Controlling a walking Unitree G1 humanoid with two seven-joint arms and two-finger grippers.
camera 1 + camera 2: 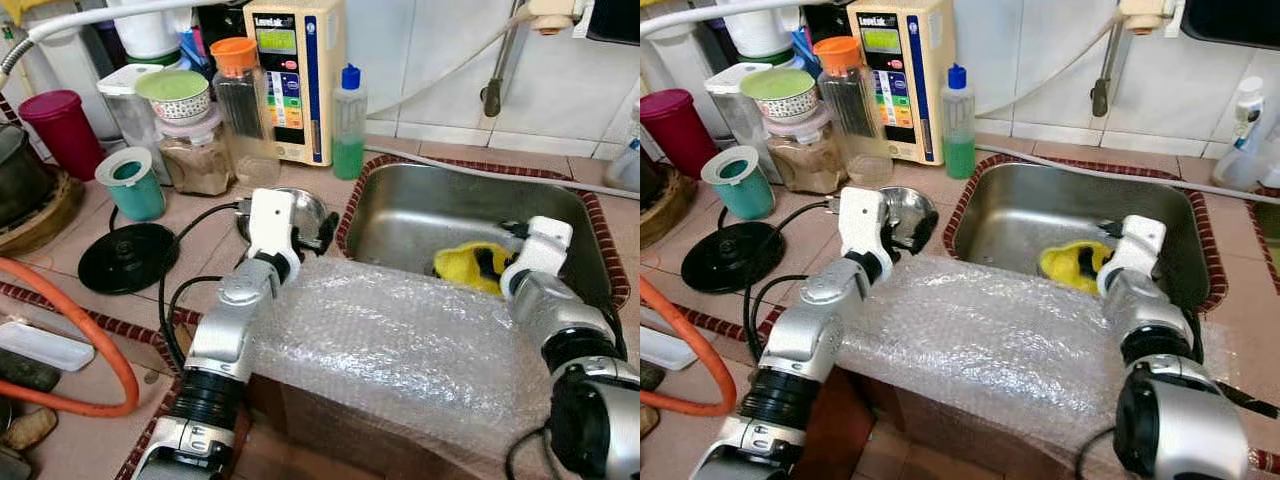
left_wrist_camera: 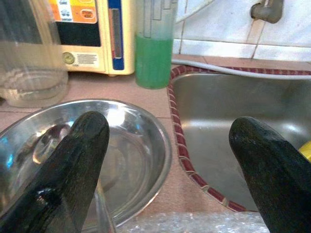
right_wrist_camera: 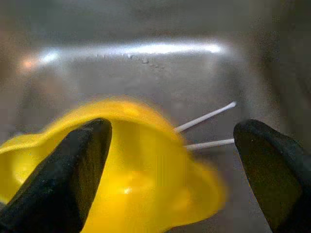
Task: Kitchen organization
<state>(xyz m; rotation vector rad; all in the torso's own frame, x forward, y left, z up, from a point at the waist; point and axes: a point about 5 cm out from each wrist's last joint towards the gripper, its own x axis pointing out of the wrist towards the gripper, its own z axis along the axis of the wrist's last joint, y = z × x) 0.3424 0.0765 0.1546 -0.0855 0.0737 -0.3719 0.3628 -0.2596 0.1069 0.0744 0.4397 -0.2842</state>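
The right gripper (image 3: 170, 170) hangs in the sink (image 1: 420, 215), fingers spread wide and holding nothing, and the yellow dish (image 3: 121, 170) lies just ahead between them. It is the nearer arm. The left gripper (image 2: 165, 165), also spread and empty, hovers over the steel bowl (image 2: 131, 145) on the counter beside the sink.

Head eyes look down, wrist cameras close, sharing sink (image 1: 420, 215)
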